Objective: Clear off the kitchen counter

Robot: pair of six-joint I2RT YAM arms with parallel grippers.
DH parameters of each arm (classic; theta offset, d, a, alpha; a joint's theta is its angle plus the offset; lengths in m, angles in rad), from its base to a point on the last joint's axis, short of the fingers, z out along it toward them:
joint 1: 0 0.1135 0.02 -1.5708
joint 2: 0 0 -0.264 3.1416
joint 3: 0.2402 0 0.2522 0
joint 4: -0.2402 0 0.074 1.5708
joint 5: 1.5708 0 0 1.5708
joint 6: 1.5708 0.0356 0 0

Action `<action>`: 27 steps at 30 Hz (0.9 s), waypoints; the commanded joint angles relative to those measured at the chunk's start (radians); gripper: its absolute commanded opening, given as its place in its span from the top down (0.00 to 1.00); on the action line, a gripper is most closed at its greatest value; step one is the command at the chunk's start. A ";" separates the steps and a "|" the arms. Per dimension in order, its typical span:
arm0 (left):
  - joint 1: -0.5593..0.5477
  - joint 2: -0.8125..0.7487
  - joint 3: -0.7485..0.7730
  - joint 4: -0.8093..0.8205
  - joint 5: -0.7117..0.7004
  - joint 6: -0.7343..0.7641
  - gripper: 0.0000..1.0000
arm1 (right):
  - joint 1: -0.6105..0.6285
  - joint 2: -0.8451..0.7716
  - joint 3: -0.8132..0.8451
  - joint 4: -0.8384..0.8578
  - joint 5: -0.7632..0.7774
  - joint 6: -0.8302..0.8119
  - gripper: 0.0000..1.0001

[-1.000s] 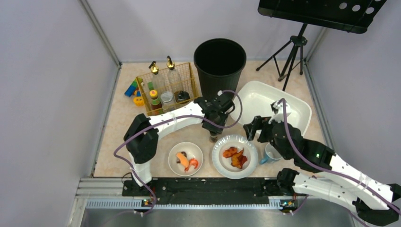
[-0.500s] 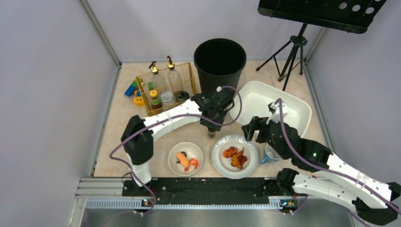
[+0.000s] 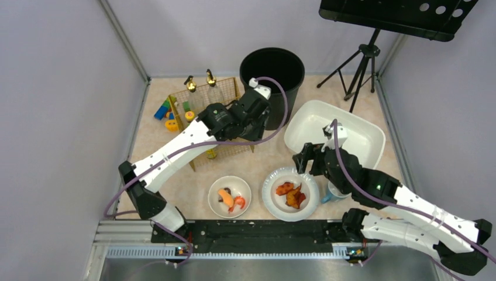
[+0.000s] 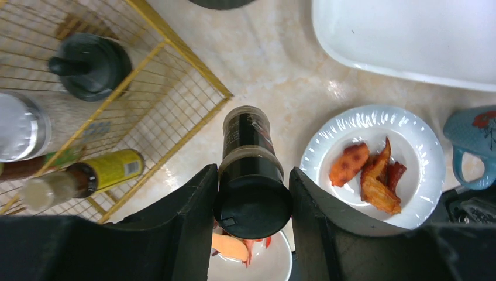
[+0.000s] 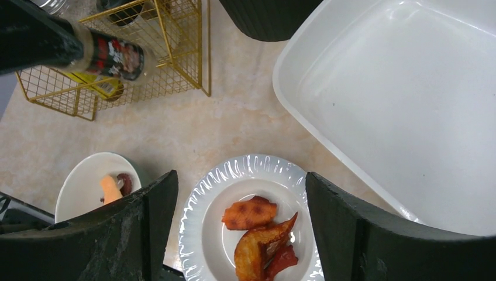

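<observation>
Swung left and up, my left pincer (image 4: 251, 196) clamps the spice bottle (image 4: 248, 137) beside the basket (image 4: 175, 45); right pincer (image 5: 243, 196) gapes.

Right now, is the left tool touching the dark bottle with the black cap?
Touching. Left wrist view: the left tool clamps the dark bottle from both sides.

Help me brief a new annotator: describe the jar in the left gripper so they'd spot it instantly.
Find the gold wire basket left of the black bin. Beside its corner, the left gripper holds a dark jar with a black cap. Unlike the bottles in the basket, it sits outside the wires, clamped between two black fingers.
</observation>
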 commanded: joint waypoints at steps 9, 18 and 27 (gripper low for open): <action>0.210 -0.036 -0.017 0.022 0.060 0.072 1.00 | -0.006 0.007 0.004 0.062 -0.032 0.002 0.23; 0.274 0.031 -0.085 0.038 0.074 0.082 1.00 | -0.006 0.006 -0.013 0.078 -0.036 0.002 0.23; 0.279 0.071 -0.154 0.056 0.107 0.073 1.00 | -0.006 -0.001 -0.021 0.078 -0.037 -0.003 0.23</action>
